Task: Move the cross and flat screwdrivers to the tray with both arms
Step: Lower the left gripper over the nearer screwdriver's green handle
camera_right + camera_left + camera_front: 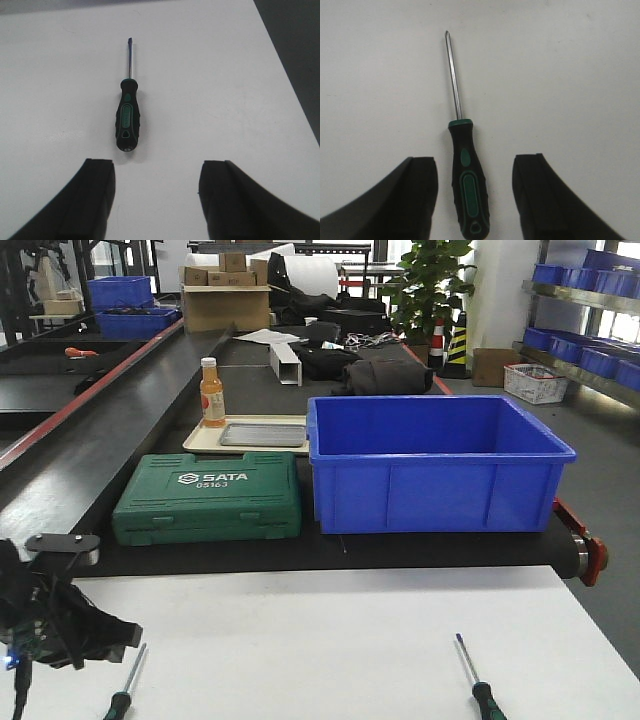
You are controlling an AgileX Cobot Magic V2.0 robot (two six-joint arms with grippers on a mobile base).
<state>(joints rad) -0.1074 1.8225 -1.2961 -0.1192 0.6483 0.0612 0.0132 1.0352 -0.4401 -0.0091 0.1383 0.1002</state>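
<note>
Left gripper [475,167] released, jaws wide. The cross screwdriver [460,131] lies flat on the white table [570,75] with its handle in the gap at the bottom centre of the left wrist view, touching neither finger. Right gripper [156,167] is also released and empty. The flat screwdriver [128,97] lies ahead of it, centre-left of the frame, tip pointing away. I judge both are light and rigid. The steel shafts look thin and slick and likely to roll, so I'd pinch the ribbed black-green handles mid-length, going low to the tabletop. Further out are the green tool case [210,498] and blue bin [440,460]. Behind them, mid-frame, the grey tray [263,434] sits on a beige tray [200,445] beside an orange bottle [212,392].
</note>
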